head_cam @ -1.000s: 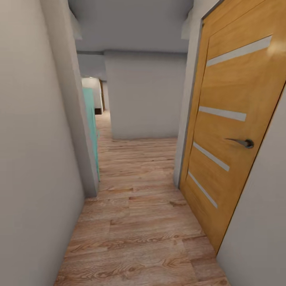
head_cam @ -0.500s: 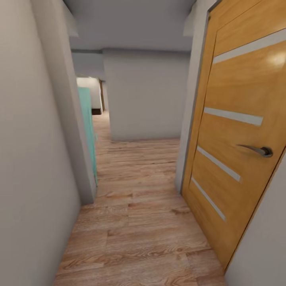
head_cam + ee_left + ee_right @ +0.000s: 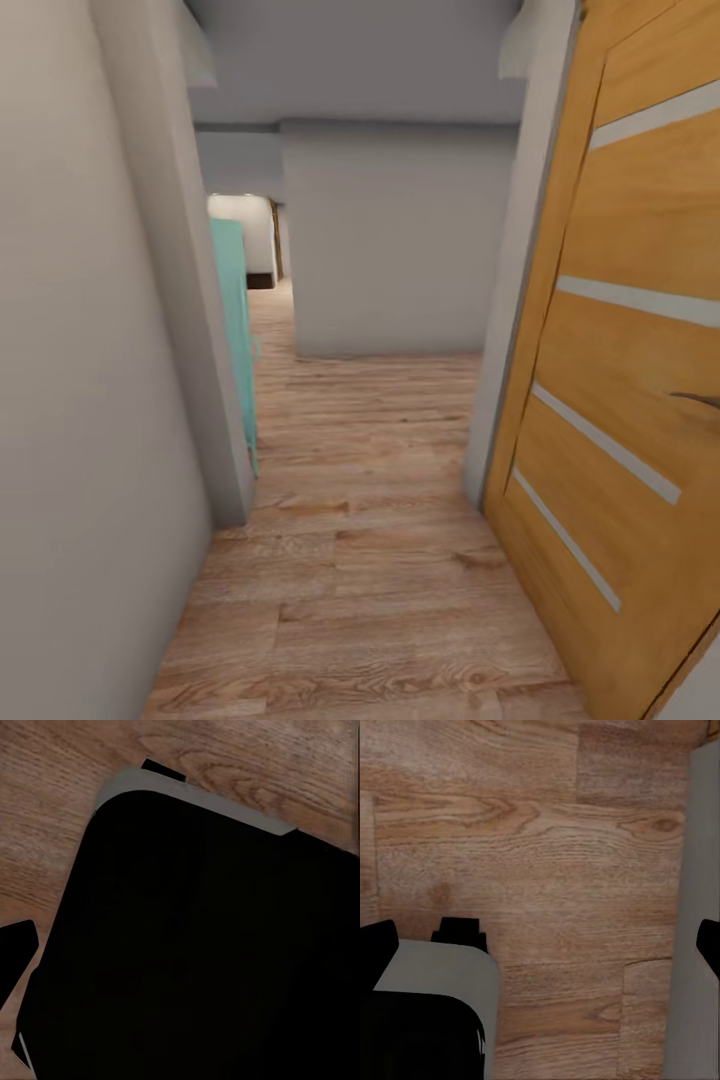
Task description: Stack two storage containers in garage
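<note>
Containers: location can't be told from these frames. No orange-red box between the fingers in either wrist view, so presumably in transit without a load.

Right gripper: dark fingertips wide apart at opposite edges of the wrist view, bare plank floor between, nothing held. Left gripper: one dark fingertip over the planks, the rest lost against the black robot base. Can't tell how far open or whether holding anything.

Risks, as judged:
- Narrow corridor. Wooden door close on the right, leaf shut, lever handle poking out at the frame edge. Likely snag for the right arm or shoulder if steered too tight.
- Grey wall corner close on the left, hard vertical edge. Easy clip for the base during a turn.
- Teal panel just behind that corner, possibly an open door leaf narrowing the gap further.
- Blank grey wall dead ahead. Forced turn there, blind around the right side.
- Wrong turn means time lost finding either room.

Materials and shapes:
- Floor: light wood planks, strong grain and knots, matte, flat.
- Door: honey-toned veneer, slightly glossy, pale horizontal inlay strips, grey metal lever.
- Walls: plain pale grey, smooth, featureless.
- Base: black top, rounded corner, pale grey rim.
</note>
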